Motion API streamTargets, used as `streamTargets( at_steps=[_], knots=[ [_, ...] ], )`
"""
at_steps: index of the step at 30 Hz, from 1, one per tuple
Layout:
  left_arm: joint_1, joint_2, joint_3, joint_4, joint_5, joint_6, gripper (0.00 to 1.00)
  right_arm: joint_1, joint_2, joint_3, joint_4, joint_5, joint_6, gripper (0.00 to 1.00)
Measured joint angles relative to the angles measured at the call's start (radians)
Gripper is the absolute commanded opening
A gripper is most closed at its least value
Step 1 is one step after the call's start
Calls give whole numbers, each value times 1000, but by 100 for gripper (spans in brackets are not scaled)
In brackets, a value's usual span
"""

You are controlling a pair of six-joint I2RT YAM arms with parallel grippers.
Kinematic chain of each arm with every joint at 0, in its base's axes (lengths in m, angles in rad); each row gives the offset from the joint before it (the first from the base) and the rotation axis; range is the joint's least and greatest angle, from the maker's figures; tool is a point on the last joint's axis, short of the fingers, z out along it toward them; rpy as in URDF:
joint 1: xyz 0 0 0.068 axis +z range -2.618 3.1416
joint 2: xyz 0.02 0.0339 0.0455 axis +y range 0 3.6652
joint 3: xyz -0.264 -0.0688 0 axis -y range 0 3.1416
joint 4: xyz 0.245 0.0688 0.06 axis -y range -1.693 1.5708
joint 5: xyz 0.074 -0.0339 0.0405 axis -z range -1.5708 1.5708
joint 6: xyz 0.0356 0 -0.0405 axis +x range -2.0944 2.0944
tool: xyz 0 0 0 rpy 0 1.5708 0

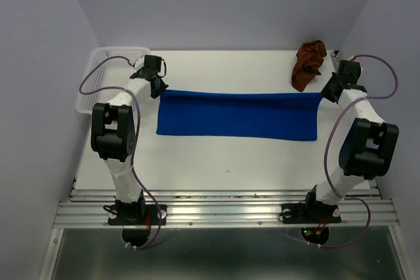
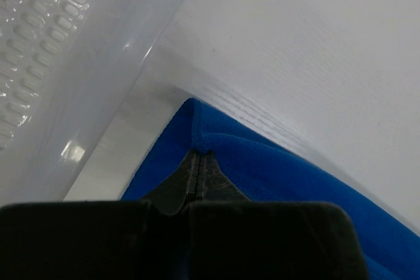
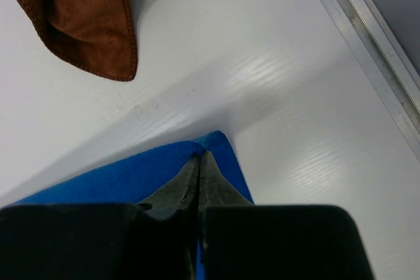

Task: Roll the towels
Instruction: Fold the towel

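I am seeing the blue towel (image 1: 237,115) showing one even royal blue against the plain white table (image 1: 216,155). The other towel (image 1: 308,65) is showing rust-brown, darkening in its folds. The basket (image 1: 95,83) is looking white, patterned with rows of small holes. My fingers (image 2: 180,188) are showing dark grey, my arms (image 1: 125,175) are wearing white and black, and the walls (image 1: 39,63) are looking pale lilac.

Right tool (image 3: 199,157): fingers pressed together, pinching a cloth corner | blue towel (image 3: 125,178): corner held in tool, spreading leftward over the worktop | brown towel (image 3: 85,18): crumpled, far-left of tool, apart from the blue towel | worktop (image 3: 275,70): white | metal edge strip (image 3: 367,37): along the worktop's right side
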Motion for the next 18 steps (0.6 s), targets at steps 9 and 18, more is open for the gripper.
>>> streamTargets(
  at_steps=[9,18],
  knots=[
    [0,-130,-128,-41,2,3,0,-12,-144,-116,-53,13,18,1],
    [0,-254,-264,-43,2,2,0,-23,-240,-203,-107,23,48,1]
  ],
)
